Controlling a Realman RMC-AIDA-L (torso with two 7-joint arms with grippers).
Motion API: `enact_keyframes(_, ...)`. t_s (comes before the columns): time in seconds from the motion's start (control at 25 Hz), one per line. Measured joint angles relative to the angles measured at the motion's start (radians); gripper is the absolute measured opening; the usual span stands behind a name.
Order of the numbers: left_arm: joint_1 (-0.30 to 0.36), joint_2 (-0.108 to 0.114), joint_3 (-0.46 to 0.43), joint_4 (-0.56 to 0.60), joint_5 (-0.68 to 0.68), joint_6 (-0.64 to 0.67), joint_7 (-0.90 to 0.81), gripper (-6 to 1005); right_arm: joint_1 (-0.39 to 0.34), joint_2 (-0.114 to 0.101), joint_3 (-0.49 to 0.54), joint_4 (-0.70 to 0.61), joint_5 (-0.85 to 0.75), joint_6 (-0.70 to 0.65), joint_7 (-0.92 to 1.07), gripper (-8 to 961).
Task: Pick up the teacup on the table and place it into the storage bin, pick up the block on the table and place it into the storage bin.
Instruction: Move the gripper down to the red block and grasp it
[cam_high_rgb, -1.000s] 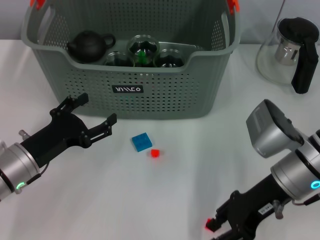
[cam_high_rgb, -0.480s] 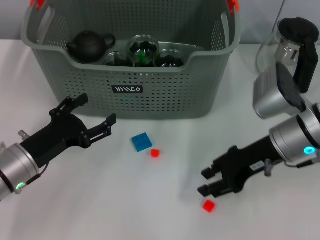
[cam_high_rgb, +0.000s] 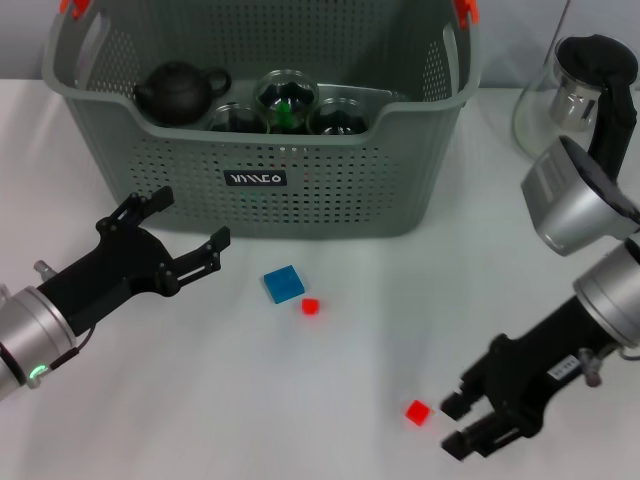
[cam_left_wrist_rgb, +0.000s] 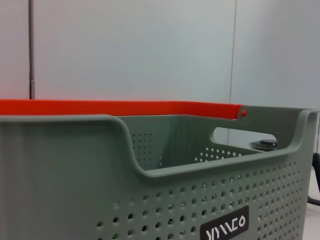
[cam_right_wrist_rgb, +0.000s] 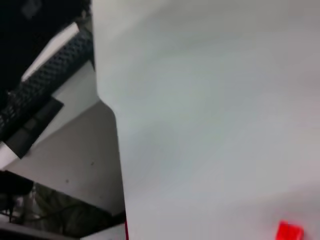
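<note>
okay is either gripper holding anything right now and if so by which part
Nothing is held. The left gripper is open beside the grey-green perforated storage bin; the right gripper is open beside a small red block.

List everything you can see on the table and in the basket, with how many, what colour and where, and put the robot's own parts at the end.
storage bin: one, grey-green with orange handle clips, at the back of the table
teapot: one, black, inside the bin at its left
glass cups: at least three, clear, inside the bin beside the teapot
blue block: one, on the table in front of the bin
red blocks: two, one just beside the blue block, one nearer the right arm
glass jug: one, clear with black handle, right of the bin
table: one, white
left end effector: black, open, in front of the bin's left part
right end effector: black, open, just right of the nearer red block
</note>
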Motion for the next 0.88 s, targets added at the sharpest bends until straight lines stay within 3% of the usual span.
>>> enact_keyframes(0.12, -0.004, 0.001, 0.000, -0.001, -0.001, -0.002, 0.000, 948, -0.008, -0.001, 0.001, 0.000, -0.035, 0.004, 0.017, 517)
enact_keyframes(0.4, -0.009, 0.002, 0.000, -0.003, -0.001, -0.020, 0.000, 948, -0.010, 0.028, -0.008, 0.043, -0.039, 0.089, -0.016, 517)
enact_keyframes(0.88, -0.009, 0.002, 0.000, -0.003, -0.001, -0.028, 0.000, 949, 0.000, 0.032, -0.012, 0.086, -0.002, 0.173, -0.026, 517)
